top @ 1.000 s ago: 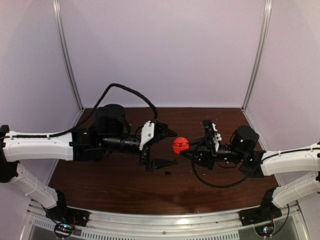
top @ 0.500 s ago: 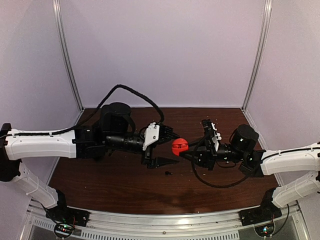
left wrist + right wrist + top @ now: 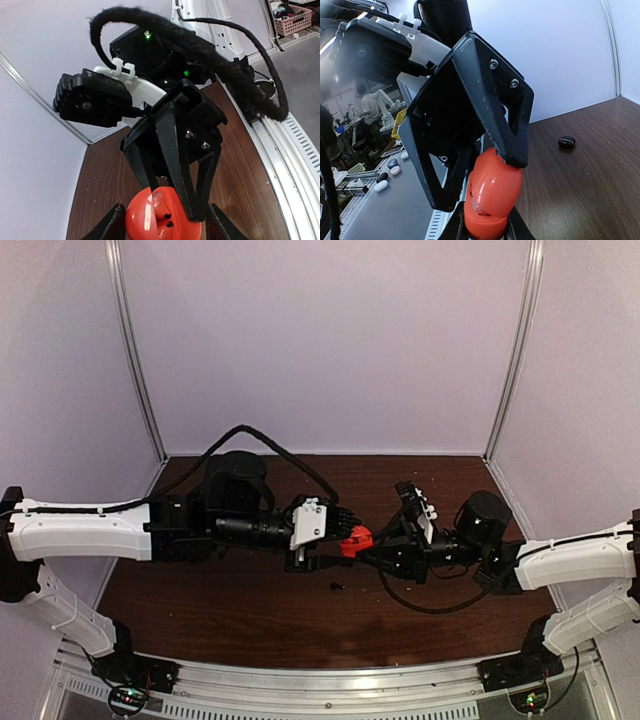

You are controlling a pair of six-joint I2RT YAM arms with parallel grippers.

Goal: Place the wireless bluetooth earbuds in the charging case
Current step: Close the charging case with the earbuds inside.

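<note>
A red charging case (image 3: pixel 354 538) hangs above the middle of the brown table, and my right gripper (image 3: pixel 362 543) is shut on its base. In the right wrist view its own fingertips (image 3: pixel 457 222) clamp the case (image 3: pixel 492 190) from both sides. My left gripper (image 3: pixel 340 532) stands open around the case's lid. One of its pads (image 3: pixel 516 150) touches the lid and the other finger (image 3: pixel 437 192) is a little apart. The left wrist view shows the case (image 3: pixel 150 220) slightly ajar between my left gripper (image 3: pixel 164 227). A black earbud (image 3: pixel 337 586) (image 3: pixel 566 142) lies on the table below.
The left arm's black cable (image 3: pixel 250 435) loops up above its wrist, and the right arm's cable (image 3: pixel 420 605) sags toward the table. White walls close in the back and sides. A metal rail (image 3: pixel 330 675) runs along the near edge.
My left gripper has moved right until it straddles the red case, and its jaws have narrowed. The right gripper has brought the case slightly left, still shut on it.
</note>
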